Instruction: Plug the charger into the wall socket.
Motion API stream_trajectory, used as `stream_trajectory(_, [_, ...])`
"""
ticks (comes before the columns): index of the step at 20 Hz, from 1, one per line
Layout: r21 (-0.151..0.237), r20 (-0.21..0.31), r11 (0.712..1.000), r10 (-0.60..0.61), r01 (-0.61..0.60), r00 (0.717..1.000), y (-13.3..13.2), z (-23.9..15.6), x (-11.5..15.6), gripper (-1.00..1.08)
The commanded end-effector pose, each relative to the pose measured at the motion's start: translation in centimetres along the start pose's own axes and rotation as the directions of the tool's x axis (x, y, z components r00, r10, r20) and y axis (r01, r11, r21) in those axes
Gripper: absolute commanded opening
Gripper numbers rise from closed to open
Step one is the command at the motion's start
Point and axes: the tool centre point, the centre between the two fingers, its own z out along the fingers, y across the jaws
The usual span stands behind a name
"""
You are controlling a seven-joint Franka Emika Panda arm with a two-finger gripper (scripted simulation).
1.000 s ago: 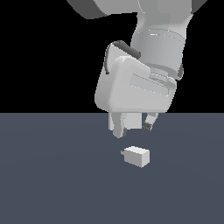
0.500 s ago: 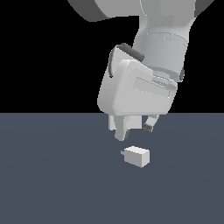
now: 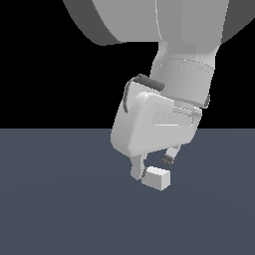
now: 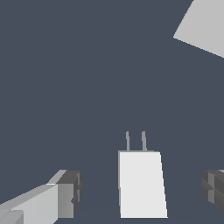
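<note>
The charger [image 3: 157, 178] is a small white block lying on the dark floor. In the wrist view the charger [image 4: 141, 183] shows its two short prongs [image 4: 135, 141] at one end. My gripper [image 3: 152, 165] is open and low over the block, with one finger on each side and neither touching it. In the wrist view the gripper [image 4: 140, 191] straddles the block, its fingertips [image 4: 68, 192] well apart. A corner of a flat pale plate, the wall socket [image 4: 203, 26], shows in the wrist view, on the side the prongs face; its holes are out of view.
The dark grey floor [image 3: 60, 199] spreads flat around the charger. The arm's large grey-white body [image 3: 159, 124] hangs above the block. The socket does not show in the exterior view.
My gripper has come down towards the charger and its open fingers now stand on either side of it. The charger has not moved.
</note>
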Motion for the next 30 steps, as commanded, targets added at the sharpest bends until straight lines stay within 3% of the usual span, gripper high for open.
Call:
stream_trajectory(1, [0.000,0.000,1.000,-0.001,0.001,1.000,0.0,1.0,-0.3,1.00])
stream_trajectory(8, [0.000,0.000,1.000,-0.001,0.001,1.000,0.0,2.2,-0.6,1.00])
stream_trajectory(9, [0.000,0.000,1.000,-0.001,0.001,1.000,0.0,2.2,-0.6,-1.00])
stream_trajectory(22, [-0.002,0.000,1.000,0.006,-0.006,1.000,0.1,2.0,-0.5,-1.00])
stream_trajectory(30, [-0.026,-0.004,0.996,0.090,-0.090,0.996,0.5,0.7,0.3,-1.00])
